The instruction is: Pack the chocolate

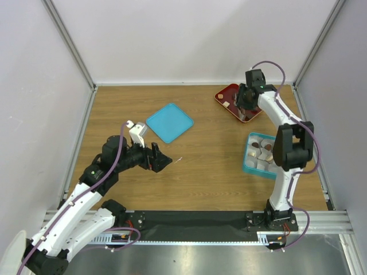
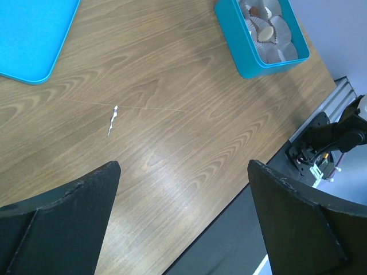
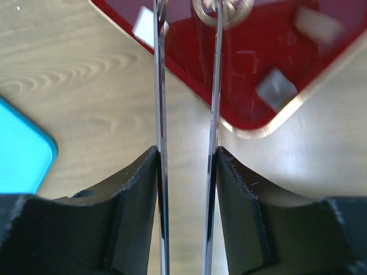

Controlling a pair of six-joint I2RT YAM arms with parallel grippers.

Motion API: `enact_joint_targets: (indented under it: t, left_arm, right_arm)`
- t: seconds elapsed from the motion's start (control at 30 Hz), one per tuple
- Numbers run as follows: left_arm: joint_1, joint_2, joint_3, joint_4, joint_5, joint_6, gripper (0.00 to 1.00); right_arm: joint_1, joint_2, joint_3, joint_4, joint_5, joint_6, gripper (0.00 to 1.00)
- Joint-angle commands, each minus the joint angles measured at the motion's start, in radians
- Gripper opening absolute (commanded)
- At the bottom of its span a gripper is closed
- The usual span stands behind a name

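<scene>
Small chocolate pieces sit in white paper cups in the teal compartmented box, which also shows in the left wrist view with a brown and cream piece. A tan piece lies at the left corner of the dark red tray. My right gripper hovers over that tray, shut on thin metal tongs whose arms stand apart; their tips run out of view. A round gold-tan shape lies by the right arm of the tongs. My left gripper is open and empty above bare table.
A teal lid lies flat at the table's middle left, also in the left wrist view. A small white scrap lies on the wood. White walls close the table on three sides. The black front rail runs along the near edge.
</scene>
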Motion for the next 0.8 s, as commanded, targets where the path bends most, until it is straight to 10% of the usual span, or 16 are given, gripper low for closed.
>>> enact_joint_targets:
  t: [0.0,0.77]
  left_arm:
    - [0.01,0.004,0.007,0.014,-0.018,0.014,1.0]
    - [0.015,0.022,0.01,0.015,-0.015,0.015,1.0]
  right_arm:
    - [0.029,0.089,0.122,0.05,-0.012,-0.067,0.48]
    - [0.05,0.15,0.254,0.015,0.143,-0.145,0.47]
